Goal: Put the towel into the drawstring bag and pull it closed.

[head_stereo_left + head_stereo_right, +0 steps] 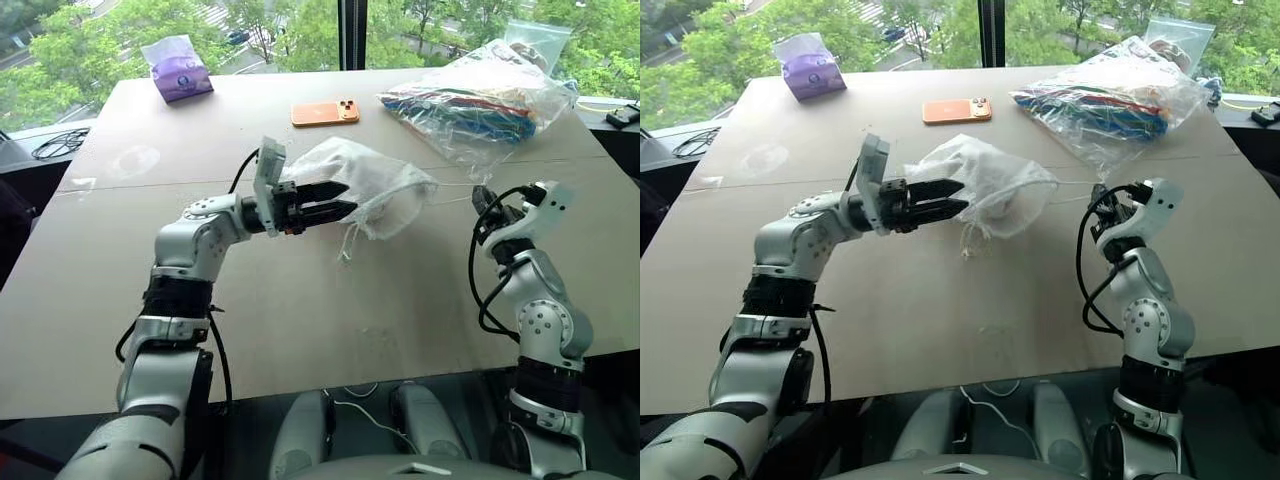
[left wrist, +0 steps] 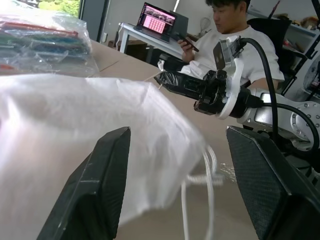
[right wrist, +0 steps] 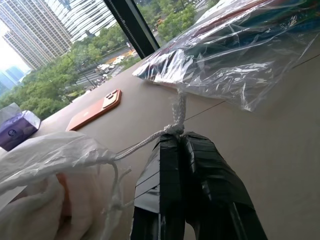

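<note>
The right gripper (image 3: 179, 137) pinches the drawstring bag's (image 3: 55, 160) cord (image 3: 145, 142).

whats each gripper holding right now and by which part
The right gripper pinches the drawstring bag by its cord, near the knot. The left gripper holds nothing.

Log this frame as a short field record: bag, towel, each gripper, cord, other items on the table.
bag: white drawstring bag lying mid-table, mouth gathered toward the right gripper
towel: inside the bag, seen through its mouth
left gripper: open, fingers by the bag's left side
right gripper: shut on the cord
cord: stretched taut from the bag's mouth to the right gripper
table: also holds an orange phone, a purple pack, a clear bag of colourful items
</note>
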